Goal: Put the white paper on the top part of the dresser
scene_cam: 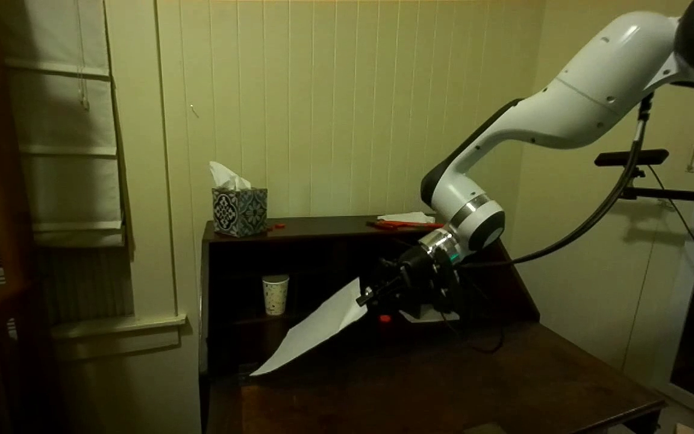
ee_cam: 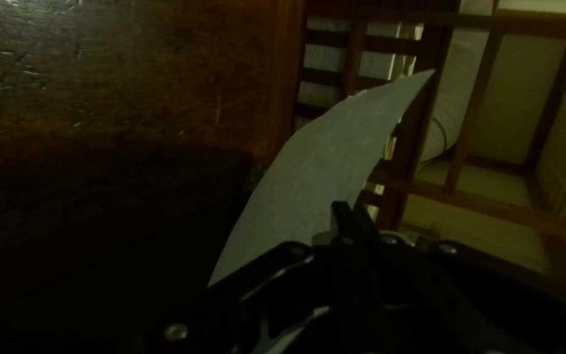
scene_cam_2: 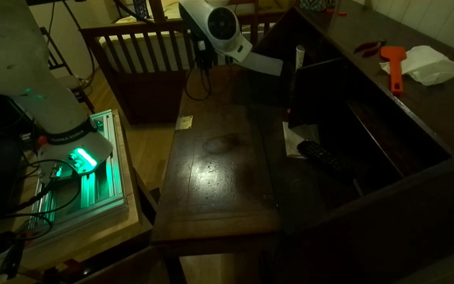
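The white paper [scene_cam: 317,331] is a flat sheet, bent a little, sloping down to the left in front of the dresser's cubbies. It also shows in an exterior view [scene_cam_2: 264,64] and in the wrist view [ee_cam: 312,162]. My gripper [scene_cam: 364,298] is shut on the paper's upper right edge; its fingertips [ee_cam: 349,206] lie close together in the wrist view. The paper hangs above the lower surface, below the dresser's top shelf [scene_cam: 323,225]. The dark dresser also shows in an exterior view [scene_cam_2: 440,114]. There the fingers are hidden behind the wrist.
On the top shelf are a patterned tissue box [scene_cam: 240,211], an orange tool [scene_cam_2: 395,71], pliers [scene_cam_2: 369,48] and a crumpled white tissue [scene_cam_2: 434,65]. A speckled cup [scene_cam: 275,295] stands in a cubby. A remote [scene_cam_2: 323,156] lies partly on another white sheet [scene_cam_2: 291,140].
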`<state>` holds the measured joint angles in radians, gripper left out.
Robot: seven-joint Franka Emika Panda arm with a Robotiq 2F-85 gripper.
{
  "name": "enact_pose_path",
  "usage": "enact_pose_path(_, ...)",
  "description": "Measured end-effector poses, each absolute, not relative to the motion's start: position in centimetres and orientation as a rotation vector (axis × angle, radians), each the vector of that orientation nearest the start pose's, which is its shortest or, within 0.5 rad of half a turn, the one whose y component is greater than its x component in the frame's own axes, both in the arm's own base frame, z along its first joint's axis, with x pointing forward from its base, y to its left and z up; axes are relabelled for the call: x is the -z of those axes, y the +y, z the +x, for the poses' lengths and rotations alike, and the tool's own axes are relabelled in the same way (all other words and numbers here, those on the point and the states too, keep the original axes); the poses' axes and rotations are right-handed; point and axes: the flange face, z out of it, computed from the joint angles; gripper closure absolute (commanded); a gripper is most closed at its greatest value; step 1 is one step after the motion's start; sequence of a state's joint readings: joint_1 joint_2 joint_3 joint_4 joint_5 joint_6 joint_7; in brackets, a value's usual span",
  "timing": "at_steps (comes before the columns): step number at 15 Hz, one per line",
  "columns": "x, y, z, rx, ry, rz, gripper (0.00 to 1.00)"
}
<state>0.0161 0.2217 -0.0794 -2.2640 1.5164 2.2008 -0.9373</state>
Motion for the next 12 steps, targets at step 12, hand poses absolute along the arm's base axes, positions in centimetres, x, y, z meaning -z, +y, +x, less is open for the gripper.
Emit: enact_pose_path(12,-55.5,4.3,47.4,0.690,-0.288,-2.217,1.00)
